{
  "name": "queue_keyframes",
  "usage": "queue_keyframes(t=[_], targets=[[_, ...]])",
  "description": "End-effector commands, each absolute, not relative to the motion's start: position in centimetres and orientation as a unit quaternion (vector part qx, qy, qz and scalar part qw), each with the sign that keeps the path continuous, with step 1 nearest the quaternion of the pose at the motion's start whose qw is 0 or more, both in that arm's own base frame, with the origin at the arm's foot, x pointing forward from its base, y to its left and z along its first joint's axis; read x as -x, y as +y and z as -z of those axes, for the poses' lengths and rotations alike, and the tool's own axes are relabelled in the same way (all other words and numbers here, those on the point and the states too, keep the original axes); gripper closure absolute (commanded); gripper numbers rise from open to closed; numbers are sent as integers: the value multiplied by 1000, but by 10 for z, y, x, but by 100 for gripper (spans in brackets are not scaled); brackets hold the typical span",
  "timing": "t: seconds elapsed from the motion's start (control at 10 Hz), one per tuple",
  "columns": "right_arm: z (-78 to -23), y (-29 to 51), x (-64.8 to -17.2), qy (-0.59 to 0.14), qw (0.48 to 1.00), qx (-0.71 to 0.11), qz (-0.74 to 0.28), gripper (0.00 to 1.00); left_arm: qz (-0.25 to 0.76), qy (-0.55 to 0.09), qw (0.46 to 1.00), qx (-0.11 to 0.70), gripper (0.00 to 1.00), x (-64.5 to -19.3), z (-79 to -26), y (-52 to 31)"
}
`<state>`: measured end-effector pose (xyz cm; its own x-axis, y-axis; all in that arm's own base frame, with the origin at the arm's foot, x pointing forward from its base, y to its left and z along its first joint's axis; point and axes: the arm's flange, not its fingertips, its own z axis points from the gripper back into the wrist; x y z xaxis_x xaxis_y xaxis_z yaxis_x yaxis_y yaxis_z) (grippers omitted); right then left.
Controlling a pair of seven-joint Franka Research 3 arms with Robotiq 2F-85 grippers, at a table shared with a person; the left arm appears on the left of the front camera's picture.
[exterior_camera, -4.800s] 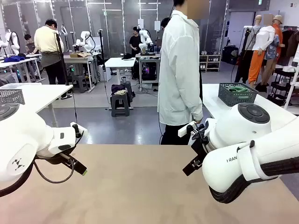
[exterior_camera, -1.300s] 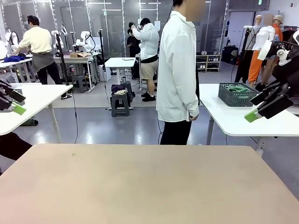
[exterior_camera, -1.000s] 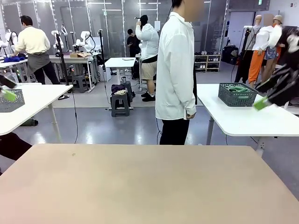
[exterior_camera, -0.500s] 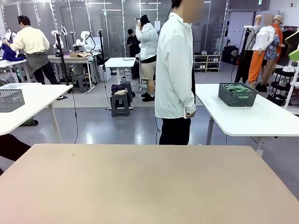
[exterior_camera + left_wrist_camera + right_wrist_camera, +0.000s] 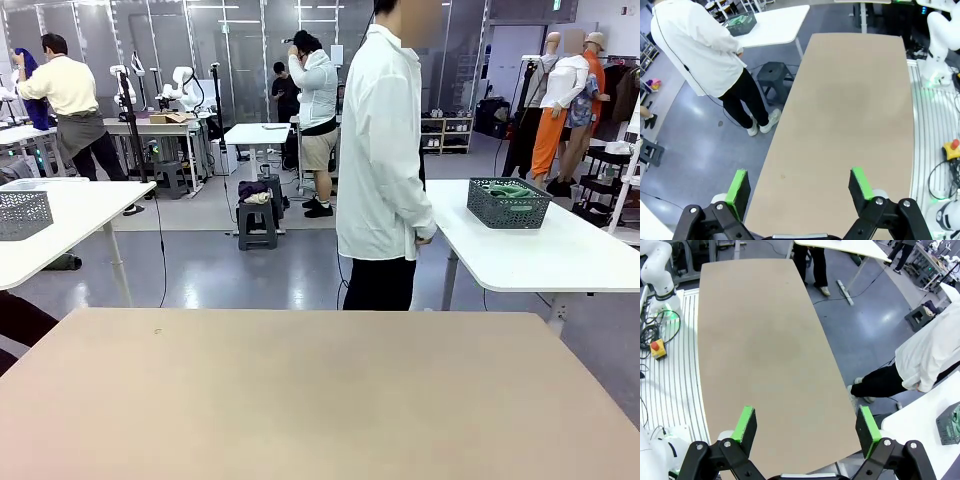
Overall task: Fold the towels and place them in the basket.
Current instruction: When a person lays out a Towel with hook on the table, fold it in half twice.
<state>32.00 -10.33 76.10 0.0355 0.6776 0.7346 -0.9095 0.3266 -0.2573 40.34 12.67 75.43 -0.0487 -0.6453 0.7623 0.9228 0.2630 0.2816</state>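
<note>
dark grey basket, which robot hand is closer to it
Right. The right hand hangs above the end of the table nearest the basket; the left hand hangs above the opposite end, far from it.

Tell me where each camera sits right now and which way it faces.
Front view: fixed at the robot's side, level, facing across the tan table to the person standing beyond its far edge.
Left wrist view: high above the table, looking down; the open left gripper rises from the bottom edge.
Right wrist view: high above too, looking down; the open right gripper at the bottom.
Shared: all three show the table, the person and the dark basket.
</note>
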Motion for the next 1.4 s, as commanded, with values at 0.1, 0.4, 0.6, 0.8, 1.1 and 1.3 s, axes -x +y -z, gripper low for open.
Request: queue_keyframes(t=[0.1, 0.4, 0.6, 0.8, 1.1, 1.3], targets=[[-758, -103, -321, -407, 701, -147, -567, 0, 586, -425, 670, 167, 0, -404, -758, 129], [-758, -106, -320, -410, 699, -143, -569, 0, 583, -426, 670, 174, 0, -404, -756, 130], [-757, -106, -318, -409, 699, -143, -569, 0, 585, -426, 668, 173, 0, -402, -755, 130], [-756, -107, -318, -406, 700, -144, -570, 0, 584, -425, 669, 175, 0, -401, -754, 131], [-758, -107, -318, -395, 701, -143, -576, 0, 585, -422, 669, 179, 0, -399, -755, 132], [-760, -107, -317, -385, 703, -144, -580, 0, 590, -413, 670, 181, 0, -399, -757, 134]])
